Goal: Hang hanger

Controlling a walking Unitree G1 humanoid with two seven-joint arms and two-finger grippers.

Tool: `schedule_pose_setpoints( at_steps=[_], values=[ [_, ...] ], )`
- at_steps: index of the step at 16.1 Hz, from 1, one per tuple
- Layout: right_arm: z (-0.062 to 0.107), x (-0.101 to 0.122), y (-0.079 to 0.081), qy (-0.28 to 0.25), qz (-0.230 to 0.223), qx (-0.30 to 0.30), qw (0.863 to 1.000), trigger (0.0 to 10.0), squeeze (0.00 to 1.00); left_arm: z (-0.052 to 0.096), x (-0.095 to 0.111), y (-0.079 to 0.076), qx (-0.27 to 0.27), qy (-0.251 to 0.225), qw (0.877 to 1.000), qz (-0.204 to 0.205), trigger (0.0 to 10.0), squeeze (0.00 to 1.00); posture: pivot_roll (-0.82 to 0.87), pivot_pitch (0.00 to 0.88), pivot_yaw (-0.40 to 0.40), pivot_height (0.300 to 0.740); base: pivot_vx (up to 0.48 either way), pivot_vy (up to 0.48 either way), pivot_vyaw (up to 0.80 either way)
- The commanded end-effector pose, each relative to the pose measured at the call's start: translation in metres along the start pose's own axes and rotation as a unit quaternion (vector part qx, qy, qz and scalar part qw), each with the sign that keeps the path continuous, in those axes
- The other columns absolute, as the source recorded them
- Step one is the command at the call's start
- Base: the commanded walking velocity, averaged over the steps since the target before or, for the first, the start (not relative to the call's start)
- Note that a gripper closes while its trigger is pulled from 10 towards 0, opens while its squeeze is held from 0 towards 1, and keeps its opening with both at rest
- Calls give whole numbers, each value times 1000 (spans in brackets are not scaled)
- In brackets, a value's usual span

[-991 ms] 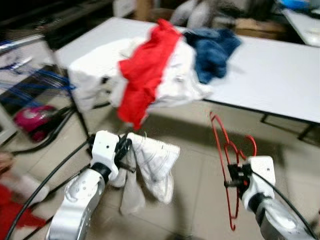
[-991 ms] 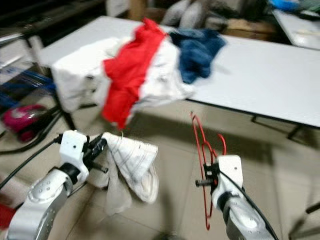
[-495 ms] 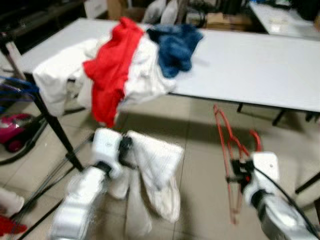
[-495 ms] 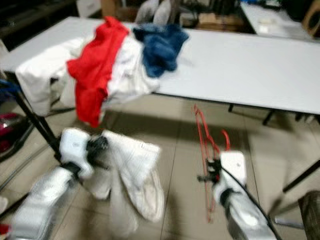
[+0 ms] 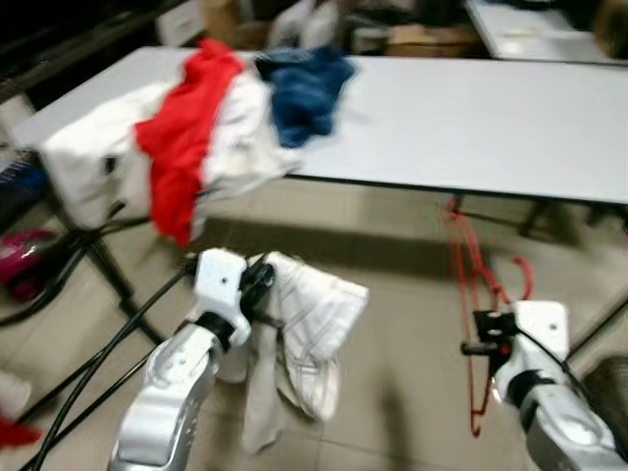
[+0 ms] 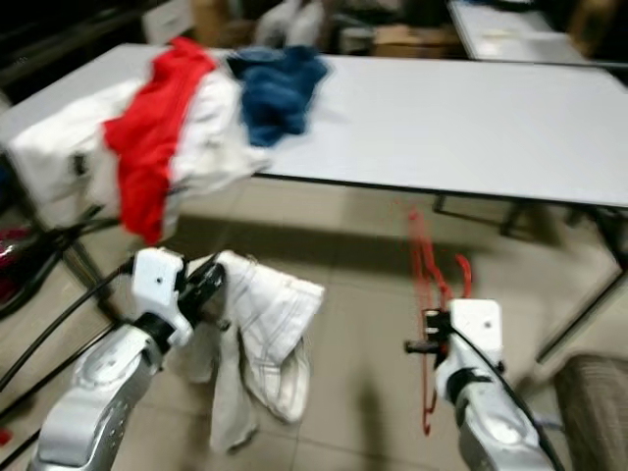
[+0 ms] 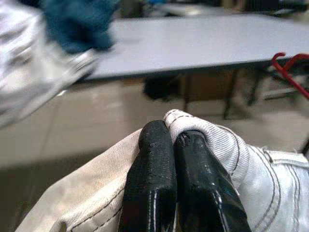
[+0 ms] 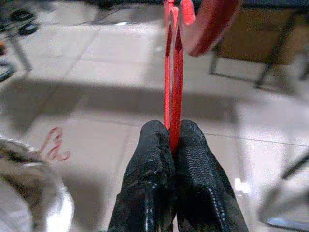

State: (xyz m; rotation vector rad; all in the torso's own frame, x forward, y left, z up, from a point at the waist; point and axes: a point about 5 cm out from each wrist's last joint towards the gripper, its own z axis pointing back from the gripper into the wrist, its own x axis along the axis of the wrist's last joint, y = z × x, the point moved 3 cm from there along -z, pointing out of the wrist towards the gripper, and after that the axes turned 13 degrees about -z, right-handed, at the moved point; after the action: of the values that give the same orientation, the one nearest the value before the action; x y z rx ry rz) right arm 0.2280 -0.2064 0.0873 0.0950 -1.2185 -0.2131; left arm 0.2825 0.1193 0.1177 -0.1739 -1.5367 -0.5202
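Observation:
A red wire hanger [image 5: 469, 294] hangs upright above the tiled floor, pinched near its lower part by my right gripper [image 5: 478, 345]; the right wrist view has the two black fingertips [image 8: 154, 145] closed on the red wire [image 8: 174, 87]. My left gripper [image 5: 257, 285] is shut on a pale white garment [image 5: 309, 329] that droops toward the floor; in the left wrist view the fingers [image 7: 157, 159] clamp a fold of the white cloth [image 7: 212, 140].
A long white table [image 5: 510, 108] stands ahead, with a heap of red, white and blue clothes [image 5: 216, 108] at its left end. Black cables [image 5: 88, 334] and a dark stand leg [image 5: 103, 265] cross the floor on the left. A pink object [image 5: 25, 255] lies far left.
The camera has swung, so the table and clothes heap sit further left in the picture. Both grippers keep hold of their loads; the hanger now hangs further right.

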Motion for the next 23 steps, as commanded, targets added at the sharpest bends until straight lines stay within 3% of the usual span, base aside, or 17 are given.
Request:
schedule_pose_setpoints(
  at_steps=[1,5,8,15,19,23],
  values=[
    [2,12,4,-27,0,8,1000,10000,0,-2,17,4,0,-39,999,-10,10000,0,-36,31,46,740,311,0,-781],
    [6,22,7,-58,-2,11,998,10000,0,-6,27,1,-17,-61,998,-4,10000,0,-41,25,43,740,346,0,-783],
    [6,27,6,-74,-8,7,997,10000,0,-15,46,-1,-29,-92,995,-8,10000,0,-44,18,45,740,394,0,-681],
    [5,40,21,-117,-22,47,992,10000,0,-49,84,8,-10,-131,991,-12,10000,0,-39,7,47,740,400,0,0],
    [6,42,20,-123,-22,46,991,10000,0,-53,87,8,-10,-135,991,-10,10000,0,-42,4,45,740,390,0,0],
    [4,45,21,-132,-21,50,990,10000,0,-60,107,9,-11,-161,987,-9,10000,0,-37,0,41,740,395,0,0]
  ],
)
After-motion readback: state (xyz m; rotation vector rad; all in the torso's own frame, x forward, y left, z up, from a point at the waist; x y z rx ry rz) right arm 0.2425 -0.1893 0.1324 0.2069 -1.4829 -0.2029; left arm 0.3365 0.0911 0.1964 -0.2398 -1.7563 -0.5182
